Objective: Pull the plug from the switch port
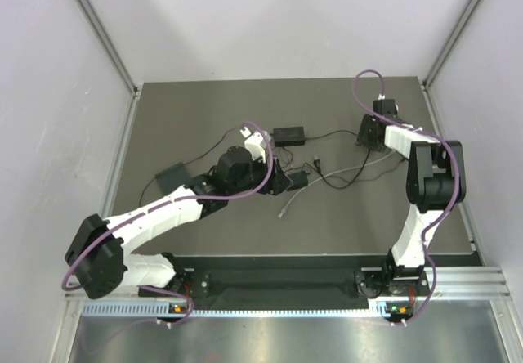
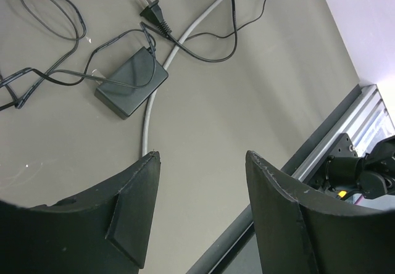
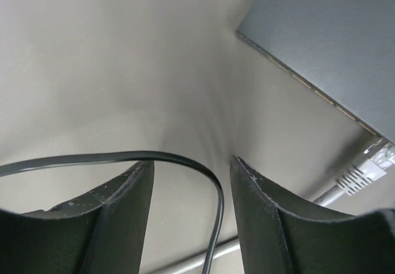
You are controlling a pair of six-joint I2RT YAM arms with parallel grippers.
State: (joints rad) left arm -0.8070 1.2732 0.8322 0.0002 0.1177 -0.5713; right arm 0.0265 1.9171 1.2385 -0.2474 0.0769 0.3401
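Closest to the right wrist lens, the right gripper (image 3: 191, 163) has its fingers spread apart with nothing clamped. A thin black cord (image 3: 219, 206) loops across the gap on the table beneath them. At the upper right of that view I see the switch (image 3: 327, 39), cut off by the frame, its edge marks too blurred to read. Low at the right edge, the clear plug (image 3: 365, 166) on a grey cable (image 3: 327, 195) sits against the switch's edge; whether it is seated in a port I cannot tell.

From the left wrist, the left gripper (image 2: 200, 157) is released too and hangs over bare table (image 2: 247, 89). A black power adapter (image 2: 131, 81) and a two-prong plug (image 2: 151, 12) lie at upper left. In the overhead view the right gripper covers most of the switch.
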